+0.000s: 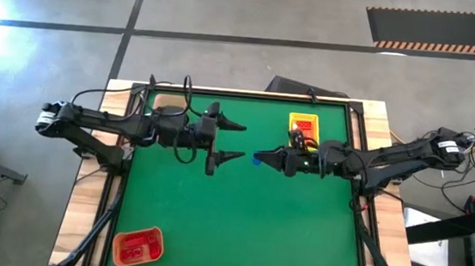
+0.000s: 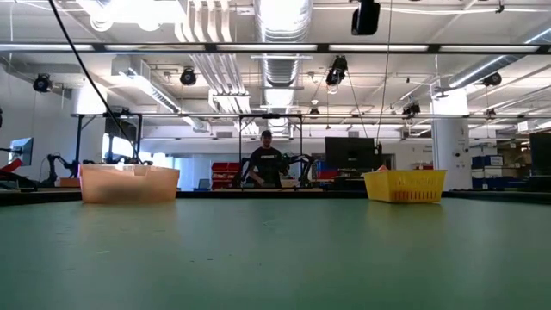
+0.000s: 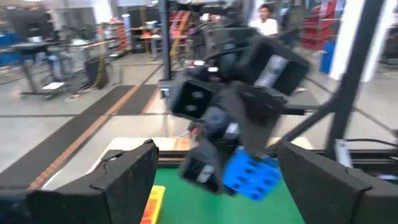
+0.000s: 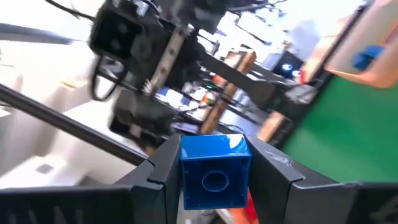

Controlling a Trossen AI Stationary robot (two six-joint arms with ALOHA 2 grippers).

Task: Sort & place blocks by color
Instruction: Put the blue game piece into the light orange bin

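Blue block (image 4: 215, 171) clamped between right hand (image 1: 263, 159) fingers; left hand (image 1: 235, 141) spread wide, empty

No text, label, brand, number or sign can be read anywhere in these views (the room's distant shelves and screens are too small and blurred to make out).

Blue block (image 3: 251, 177) in right hand (image 3: 217, 171)

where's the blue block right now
The blue block is held in the right gripper above mid-table in the high view, facing the open left gripper.
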